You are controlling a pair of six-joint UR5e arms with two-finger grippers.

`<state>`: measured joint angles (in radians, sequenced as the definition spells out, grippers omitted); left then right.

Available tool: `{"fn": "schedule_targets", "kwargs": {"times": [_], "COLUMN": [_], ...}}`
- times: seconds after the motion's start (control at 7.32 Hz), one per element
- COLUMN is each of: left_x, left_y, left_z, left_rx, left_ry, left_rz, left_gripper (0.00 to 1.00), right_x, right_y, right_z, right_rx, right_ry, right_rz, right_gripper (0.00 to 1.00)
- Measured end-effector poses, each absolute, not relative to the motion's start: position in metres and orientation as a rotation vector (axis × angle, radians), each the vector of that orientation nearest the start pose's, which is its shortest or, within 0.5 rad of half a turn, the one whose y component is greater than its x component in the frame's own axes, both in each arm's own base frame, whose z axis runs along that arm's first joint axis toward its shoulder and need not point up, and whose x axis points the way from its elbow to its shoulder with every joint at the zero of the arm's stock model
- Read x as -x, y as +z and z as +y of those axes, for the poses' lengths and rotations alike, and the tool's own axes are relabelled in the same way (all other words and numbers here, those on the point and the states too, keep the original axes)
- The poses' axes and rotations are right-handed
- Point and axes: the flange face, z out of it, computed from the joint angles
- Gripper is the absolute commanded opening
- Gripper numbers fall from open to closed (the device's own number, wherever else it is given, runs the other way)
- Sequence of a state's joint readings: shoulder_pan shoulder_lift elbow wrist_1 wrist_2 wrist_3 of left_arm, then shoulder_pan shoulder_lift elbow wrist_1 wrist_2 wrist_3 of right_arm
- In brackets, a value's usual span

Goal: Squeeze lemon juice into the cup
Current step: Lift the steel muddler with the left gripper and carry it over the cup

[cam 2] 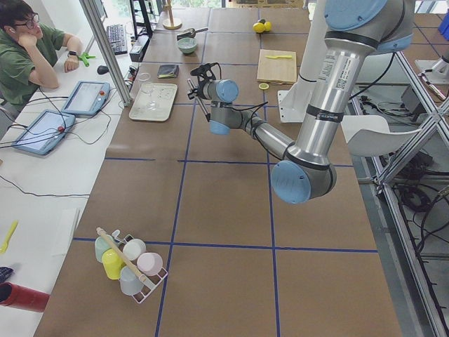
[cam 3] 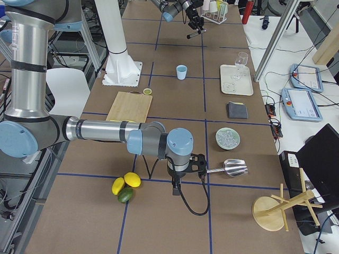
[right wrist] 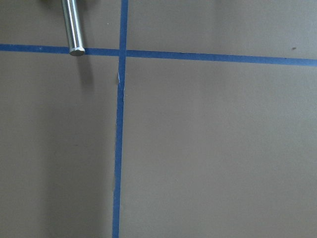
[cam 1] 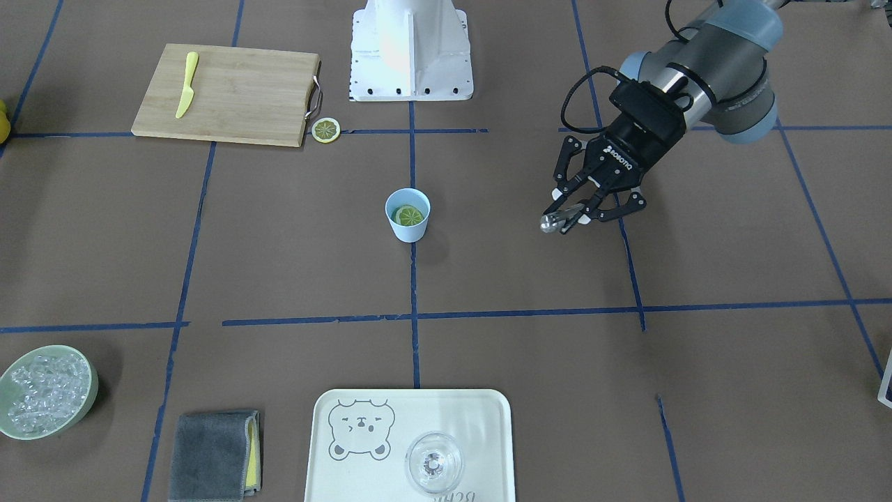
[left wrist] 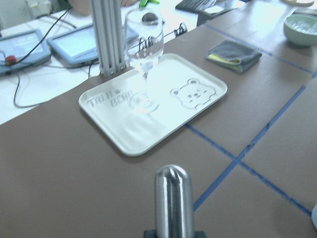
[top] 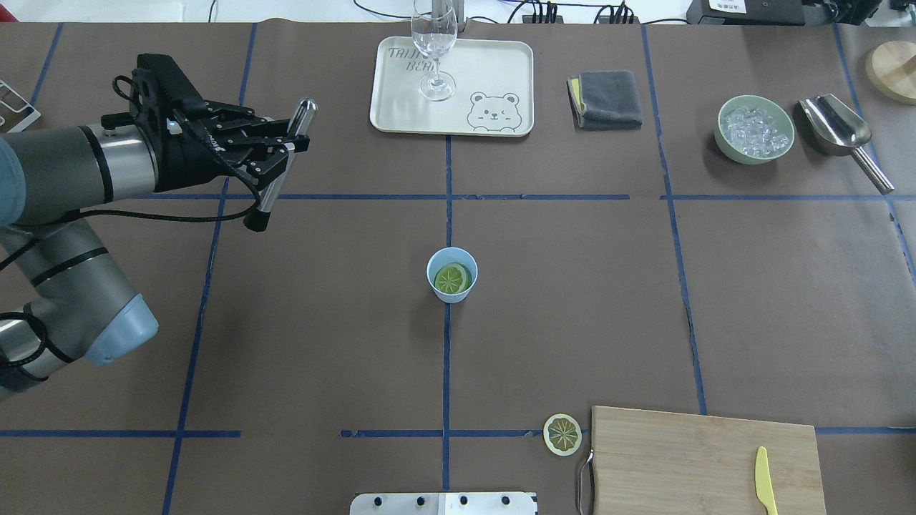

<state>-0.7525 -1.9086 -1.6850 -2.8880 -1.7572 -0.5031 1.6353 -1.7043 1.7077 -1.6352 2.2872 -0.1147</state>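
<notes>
One relation mattered most: the cup point(cam 1: 410, 233) stood at the table's centre, to the right of the left gripper point(top: 280, 156) and nearer the robot's base, well apart from it. The lemon point(top: 452, 279) lay inside it, cut face up. That gripper's jaws were clamped on a smooth steel rod point(top: 304, 114), its long axis slanting, with the rounded shiny end far and the dark tip near. I judged the left arm the closer one. The right gripper point(cam 3: 203, 170) sat at the table's right end beside a metal scoop point(cam 3: 235, 167); its jaws were wide open. The cup looked matte and tapered. The lemon's yellow-green face showed spoke lines.
</notes>
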Motion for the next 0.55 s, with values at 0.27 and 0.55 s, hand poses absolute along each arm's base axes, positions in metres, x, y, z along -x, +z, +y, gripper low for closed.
{"fn": "schedule_targets", "kwargs": {"times": [0.27, 0.55], "left_x": [-0.367, -0.405], "left_y": [0.24, 0.199], "left_z": [-0.476, -0.469], "left_rx": [-1.505, -1.675], "left_ry": [0.428, 0.514], "left_rz": [1.323, 1.376], "left_gripper": [0.0, 0.0], "right_x": [-0.096, -0.097], "right_y": [0.667, 0.668], "right_z": [-0.427, -0.429], "right_rx": [0.0, -0.001], "right_ry": [-0.022, -0.022], "right_rz": [-0.719, -0.718], "right_gripper": [1.0, 1.0]}}
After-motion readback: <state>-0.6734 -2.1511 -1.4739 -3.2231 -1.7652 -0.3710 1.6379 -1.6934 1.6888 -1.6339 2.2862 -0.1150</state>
